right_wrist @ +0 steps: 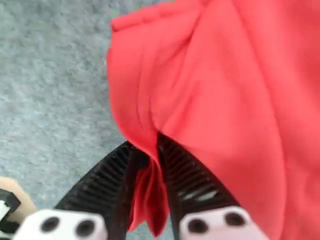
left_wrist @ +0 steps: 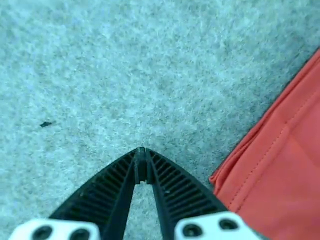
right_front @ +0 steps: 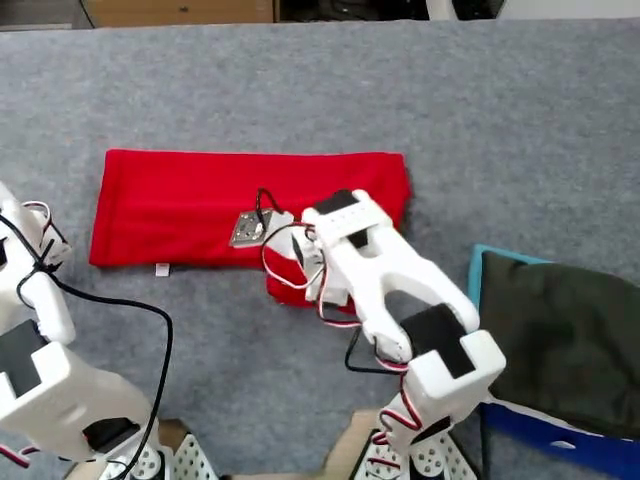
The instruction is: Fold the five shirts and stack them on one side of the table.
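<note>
One red shirt (right_front: 200, 205), one dark shirt (right_front: 570, 340), and two arms (right_front: 400, 290) (right_front: 40, 370).

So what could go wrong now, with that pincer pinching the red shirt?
1. The right pincer grips just a thin bunched fold at the edge of the red shirt; the cloth might slip out once it is pulled.
2. The left pincer sits shut over the bare table beside the shirt and pins nothing, so the whole shirt may drag along instead of folding neatly.
</note>
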You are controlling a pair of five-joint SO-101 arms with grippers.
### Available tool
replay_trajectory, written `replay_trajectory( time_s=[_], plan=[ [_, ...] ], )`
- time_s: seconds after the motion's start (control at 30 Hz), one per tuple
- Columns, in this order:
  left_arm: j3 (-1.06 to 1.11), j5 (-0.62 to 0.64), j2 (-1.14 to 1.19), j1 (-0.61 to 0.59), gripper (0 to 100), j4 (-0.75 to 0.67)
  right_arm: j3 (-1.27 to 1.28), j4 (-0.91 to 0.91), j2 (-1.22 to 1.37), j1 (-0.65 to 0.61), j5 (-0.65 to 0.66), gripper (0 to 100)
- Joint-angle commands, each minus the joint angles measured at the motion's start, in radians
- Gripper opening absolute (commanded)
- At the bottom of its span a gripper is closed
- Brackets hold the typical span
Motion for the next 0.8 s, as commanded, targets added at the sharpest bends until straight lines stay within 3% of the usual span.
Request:
replay_trajectory(
  time_s=[0.0, 0.23, 0.4, 0.57, 0.77],
  plan=[
    [-0.025, 0.003, -0.005, 0.003, 2, -0.012, -0.11, 0.103, -0.002, 0.041, 0.009, 0.5],
    [-0.025, 0.003, -0.005, 0.003, 2, -0.012, -0.389, 0.324, 0.039, 0.041, 0.077, 0.5],
    [-0.023, 0.003, -0.005, 0.003, 2, -0.012, -0.702, 0.468, 0.217, 0.045, 0.08, 0.5],
    [-0.023, 0.003, -0.004, 0.003, 2, -0.012, -1.095, 0.618, 0.446, 0.047, 0.176, 0.5],
    [-0.021, 0.003, -0.004, 0.003, 2, -0.012, -1.426, 0.632, 0.622, 0.042, 0.184, 0.5]
  ],
)
